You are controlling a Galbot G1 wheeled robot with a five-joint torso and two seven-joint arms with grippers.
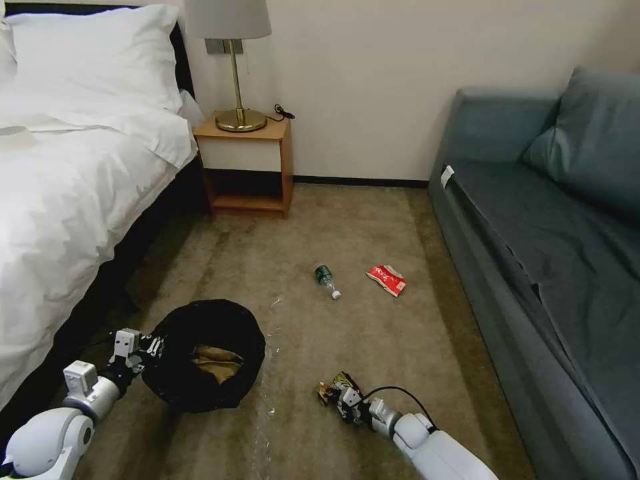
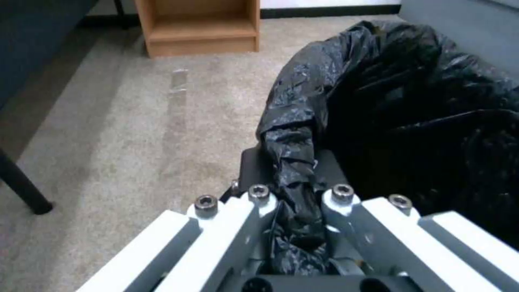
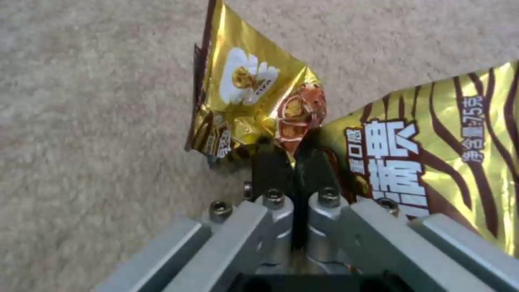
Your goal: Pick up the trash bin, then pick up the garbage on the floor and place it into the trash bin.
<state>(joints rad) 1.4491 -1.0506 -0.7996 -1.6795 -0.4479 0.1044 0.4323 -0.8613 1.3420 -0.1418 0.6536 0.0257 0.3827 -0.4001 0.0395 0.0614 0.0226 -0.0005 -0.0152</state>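
The trash bin (image 1: pixel 203 363), wrapped in its crinkled black bag (image 2: pixel 389 105), hangs at the lower left with a crumpled brown paper piece (image 1: pixel 217 362) inside. My left gripper (image 1: pixel 148 348) is shut on the bin's bagged rim (image 2: pixel 294 178). To the right, low over the carpet, my right gripper (image 1: pixel 335 393) is shut on a shiny gold-brown snack wrapper (image 3: pixel 254 89). Farther out on the floor lie a small clear bottle (image 1: pixel 327 280) with a green label and a red-and-white packet (image 1: pixel 387 279).
A white bed (image 1: pixel 60 180) runs along the left, a blue-grey sofa (image 1: pixel 553 253) along the right. A wooden nightstand (image 1: pixel 247 163) with a brass lamp (image 1: pixel 233 67) stands at the far wall. Open carpet (image 1: pixel 313 333) lies between them.
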